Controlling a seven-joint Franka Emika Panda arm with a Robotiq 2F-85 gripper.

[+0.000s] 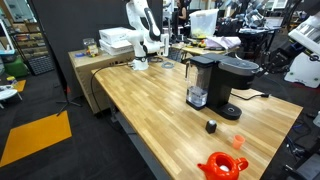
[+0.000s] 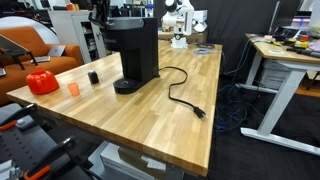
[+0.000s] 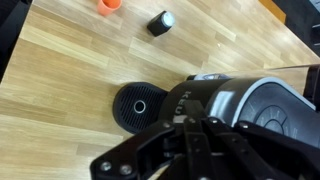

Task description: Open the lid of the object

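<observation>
Black coffee maker, domed lid down, smoky tank beside; fingers too dark, grip cannot tell.

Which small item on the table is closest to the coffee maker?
The small black cylinder, just in front of the coffee maker. The small orange object and the red-orange item sit farther out, toward the table edge.

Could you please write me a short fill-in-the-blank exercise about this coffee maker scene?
The table under the coffee maker is made of ___.
The machine's plug lies loose on the tabletop, so it is ___.
The small cup near the black cylinder is coloured ___.
Missing words: wood; unplugged; orange.
</observation>
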